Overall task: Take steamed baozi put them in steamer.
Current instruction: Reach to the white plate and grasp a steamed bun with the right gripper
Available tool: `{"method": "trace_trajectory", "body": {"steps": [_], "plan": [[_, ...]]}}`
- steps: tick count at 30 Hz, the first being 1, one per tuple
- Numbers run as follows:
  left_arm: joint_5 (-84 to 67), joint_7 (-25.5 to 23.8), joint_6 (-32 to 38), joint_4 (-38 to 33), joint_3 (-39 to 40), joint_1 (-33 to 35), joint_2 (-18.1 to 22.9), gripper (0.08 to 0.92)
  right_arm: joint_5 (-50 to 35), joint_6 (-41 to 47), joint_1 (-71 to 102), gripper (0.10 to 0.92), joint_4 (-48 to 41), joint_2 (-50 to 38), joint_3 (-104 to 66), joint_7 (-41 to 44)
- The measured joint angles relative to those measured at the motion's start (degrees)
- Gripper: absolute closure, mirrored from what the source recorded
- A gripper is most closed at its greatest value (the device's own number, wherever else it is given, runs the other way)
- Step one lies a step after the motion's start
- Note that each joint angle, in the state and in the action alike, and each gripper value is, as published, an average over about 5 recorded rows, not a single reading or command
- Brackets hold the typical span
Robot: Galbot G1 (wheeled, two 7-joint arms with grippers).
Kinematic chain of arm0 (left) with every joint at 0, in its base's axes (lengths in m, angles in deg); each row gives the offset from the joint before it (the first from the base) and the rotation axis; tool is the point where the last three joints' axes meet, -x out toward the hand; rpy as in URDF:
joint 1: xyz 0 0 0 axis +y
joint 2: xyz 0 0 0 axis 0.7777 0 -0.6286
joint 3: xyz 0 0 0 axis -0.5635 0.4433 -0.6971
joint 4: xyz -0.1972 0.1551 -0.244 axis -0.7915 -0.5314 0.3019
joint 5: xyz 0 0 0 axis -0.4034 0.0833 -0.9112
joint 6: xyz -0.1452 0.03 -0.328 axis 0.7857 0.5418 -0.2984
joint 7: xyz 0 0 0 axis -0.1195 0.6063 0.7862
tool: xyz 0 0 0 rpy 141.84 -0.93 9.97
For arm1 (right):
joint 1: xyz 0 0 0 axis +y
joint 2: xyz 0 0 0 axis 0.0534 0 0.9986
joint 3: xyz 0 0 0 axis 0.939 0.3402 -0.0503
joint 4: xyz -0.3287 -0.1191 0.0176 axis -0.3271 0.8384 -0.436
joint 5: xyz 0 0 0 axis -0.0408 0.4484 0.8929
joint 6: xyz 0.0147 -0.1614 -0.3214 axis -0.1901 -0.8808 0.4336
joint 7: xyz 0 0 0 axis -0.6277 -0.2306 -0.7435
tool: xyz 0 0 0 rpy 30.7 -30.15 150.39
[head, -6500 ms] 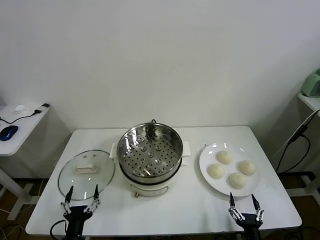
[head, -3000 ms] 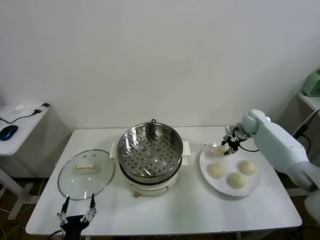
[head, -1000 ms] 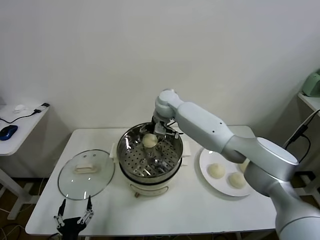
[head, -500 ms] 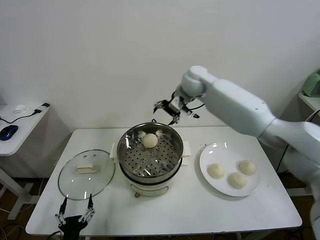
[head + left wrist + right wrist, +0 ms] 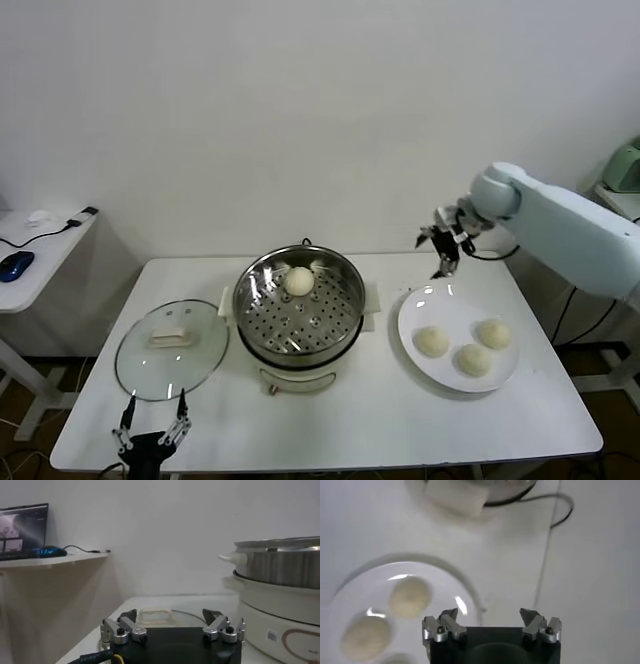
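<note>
Your left gripper sits parked low at the near edge of the counter, jaws spread wide and holding nothing; the glass lid lies flat on the counter just beyond those jaws, and in the left wrist view the same gripper has the lid's rim directly ahead between the fingers, with the steamer's wall standing off to one side of them. Next along is the steamer, open, with one steamed baozi resting on the perforated tray toward the far rim; it is well apart from both sets of jaws. Further right, the white plate carries three steamed baozi, grouped toward its near half. Your right gripper hangs in the air over the far edge of the plate, jaws wide and empty, touching nothing. In the right wrist view that gripper looks down on the plate rim, with one bun under the jaws and slightly to one side, a second farther out, and a dark power cord on the counter looping out from beside the steamer, well away from the fingers.
</note>
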Motion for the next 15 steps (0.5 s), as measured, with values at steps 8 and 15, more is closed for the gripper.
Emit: {"method": "trace_trajectory", "body": {"steps": [8, 15], "plan": [[-0.3, 0.0, -0.1, 0.3, -0.6, -0.2, 0.2, 0.177, -1.1, 3.7, 6.4, 0.203, 1.8, -1.6, 0.2, -2.4], [-0.8, 0.0, -0.3, 0.5, -1.3, -0.4, 0.3, 0.177, -1.4, 5.2, 9.4, 0.203, 1.9, -1.7, 0.3, -3.6]]}}
